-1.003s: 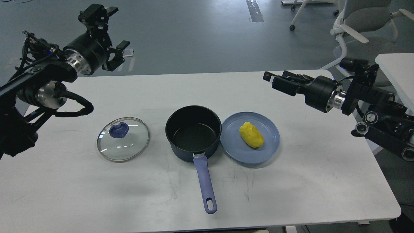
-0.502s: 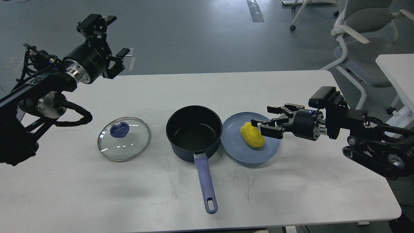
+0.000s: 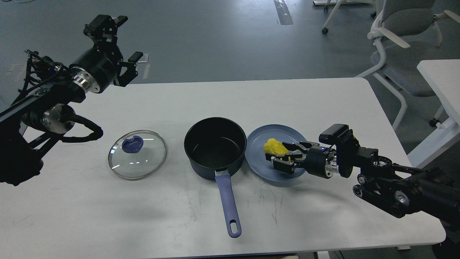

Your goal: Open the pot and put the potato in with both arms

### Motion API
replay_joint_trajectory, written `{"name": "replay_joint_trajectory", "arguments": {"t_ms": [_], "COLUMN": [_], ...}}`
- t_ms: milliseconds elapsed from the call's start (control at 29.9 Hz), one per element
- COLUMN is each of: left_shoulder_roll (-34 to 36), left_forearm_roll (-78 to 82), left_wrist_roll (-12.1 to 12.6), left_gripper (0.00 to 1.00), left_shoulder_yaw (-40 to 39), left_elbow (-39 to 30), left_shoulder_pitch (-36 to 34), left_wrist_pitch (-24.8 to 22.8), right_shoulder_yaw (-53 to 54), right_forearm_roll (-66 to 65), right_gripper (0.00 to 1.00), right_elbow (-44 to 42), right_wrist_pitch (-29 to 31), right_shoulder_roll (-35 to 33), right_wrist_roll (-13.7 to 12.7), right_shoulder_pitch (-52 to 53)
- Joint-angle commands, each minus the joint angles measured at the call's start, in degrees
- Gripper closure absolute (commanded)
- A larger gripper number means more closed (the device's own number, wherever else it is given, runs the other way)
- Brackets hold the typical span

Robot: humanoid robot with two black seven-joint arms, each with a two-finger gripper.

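Observation:
The dark pot (image 3: 215, 145) stands open and empty at the table's middle, its blue handle (image 3: 228, 203) pointing toward me. Its glass lid (image 3: 137, 154) with a blue knob lies flat on the table to the left. The yellow potato (image 3: 273, 146) lies on the blue plate (image 3: 287, 130) right of the pot. My right gripper (image 3: 282, 155) is low over the plate, its fingers apart on either side of the potato and partly hiding it. My left gripper (image 3: 126, 37) is open and empty, raised high beyond the table's far left edge.
The white table (image 3: 323, 223) holds only these things. Office chairs (image 3: 402, 25) and a second white table (image 3: 440, 75) stand at the far right, off my table.
My right arm has swung down and left from above the table's right side. Its gripper now straddles the potato, which shifted slightly left. The left arm barely moved.

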Motion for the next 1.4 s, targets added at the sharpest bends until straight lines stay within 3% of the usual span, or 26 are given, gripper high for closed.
{"name": "replay_joint_trajectory", "arguments": {"t_ms": [0, 33, 67, 167, 301, 535, 669, 736, 769, 869, 903, 936, 1070, 1204, 1371], "left_shoulder_roll": [-0.04, -0.04, -0.04, -0.13, -0.04, 0.04, 0.04, 0.04, 0.04, 0.04, 0.04, 0.04, 0.13, -0.13, -0.66], "left_forearm_roll": [0.01, 0.01, 0.1, 0.97, 2.64, 2.65, 2.65, 2.65, 2.65, 2.56, 2.56, 2.56, 2.56, 2.65, 2.21], "left_wrist_roll": [-0.8, -0.8, -0.88, -1.06, -3.25, -3.26, -3.26, -3.26, -3.26, -3.26, -3.26, -3.26, -3.26, -3.26, -2.73], "left_gripper": [0.02, 0.02, 0.02, 0.02, 0.02, 0.02, 0.02, 0.02, 0.02, 0.02, 0.02, 0.02, 0.02, 0.02, 0.02], "left_shoulder_yaw": [0.18, 0.18, 0.18, 0.18, 0.18, -0.61, -0.61, -0.7, -0.7, -0.7, -0.7, -0.7, -0.61, -0.52, -0.7], "left_elbow": [0.01, 0.01, 0.01, 0.01, 0.01, 0.01, 0.01, 0.01, 0.01, -0.07, 0.01, 0.01, 0.01, 0.01, 0.01], "left_shoulder_pitch": [0.36, 0.36, 0.71, 0.97, 1.68, 1.59, 1.68, 1.68, 1.68, 1.68, 1.68, 1.68, 1.77, 1.77, 1.59], "left_wrist_pitch": [0.05, 0.05, 0.05, 0.05, 0.05, -0.04, -0.04, -0.13, -0.04, -0.04, -0.04, -0.04, -0.04, -0.04, -0.13], "right_shoulder_yaw": [-0.1, -0.1, -0.1, -0.1, 0.87, 0.34, -2.9, -5.45, -6.59, -7.57, -7.65, -7.74, -7.22, -5.73, 3.59], "right_forearm_roll": [0.0, 0.0, 0.0, 0.0, 0.08, 10.97, 15.99, 16.34, 16.43, 17.66, 18.01, 18.1, 18.19, 18.45, 24.69], "right_gripper": [0.47, 0.47, 0.58, 0.7, 0.71, 0.71, 0.69, 0.59, 0.41, 0.17, 0.04, 0.01, 0.0, 0.0, 0.0], "right_elbow": [-0.77, -0.77, -0.77, -0.77, 0.19, 1.95, 0.55, -0.6, -1.21, -2.71, -2.79, -2.97, -4.11, -3.76, -2.53], "right_wrist_pitch": [-0.03, -0.04, -0.38, -2.49, -4.25, -4.25, -3.03, -1.45, -1.27, -1.44, -1.44, -1.44, -1.53, -1.62, -1.53], "right_shoulder_roll": [0.65, 0.65, 0.65, 0.57, -0.14, 1.18, 8.2, 12.33, 15.13, 17.87, 18.66, 18.93, 17.71, 12.27, 11.2], "right_wrist_roll": [-0.25, -0.25, -0.25, -0.34, -0.25, -0.16, -0.16, -0.07, 0.02, 0.19, 0.19, 0.1, -0.16, -0.16, -0.77], "right_shoulder_pitch": [-0.11, -0.11, 0.07, 0.68, 2.69, 14.12, 18.43, 19.14, 18.45, 16.69, 15.46, 15.02, 13.96, 13.78, 14.04]}}
